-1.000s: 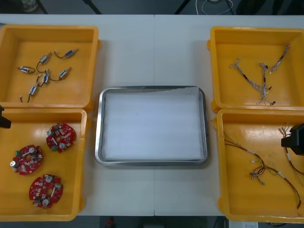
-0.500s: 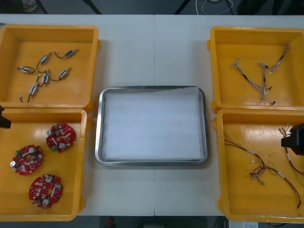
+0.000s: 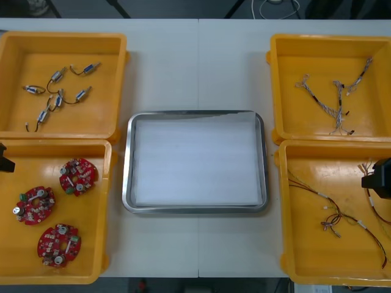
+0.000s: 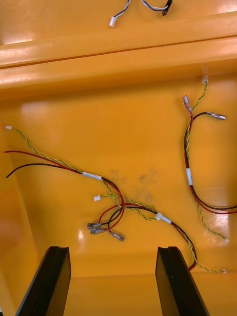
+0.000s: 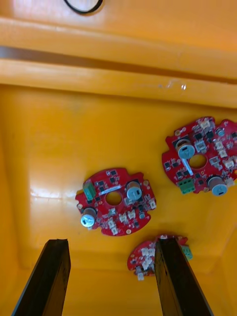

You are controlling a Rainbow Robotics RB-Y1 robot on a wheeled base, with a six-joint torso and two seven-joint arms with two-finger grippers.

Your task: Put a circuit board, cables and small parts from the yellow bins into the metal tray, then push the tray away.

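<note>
Metal tray (image 3: 195, 162) sits bare at the centre of the tabletop (image 3: 195, 67), flanked by yellow bins (image 3: 98, 116), seemingly so either arm can reach it. Nothing loaded yet.

Right wrist view: right pincer (image 4: 112, 249) spread wide, hanging above red and yellow cables (image 4: 92, 175) in the near right bin (image 4: 74, 108), touching none; looks poised for a pick.

Left wrist view: left pincer (image 5: 112, 242) spread likewise over round red circuit boards (image 5: 114, 201), one partly behind a finger (image 5: 173, 276).
</note>
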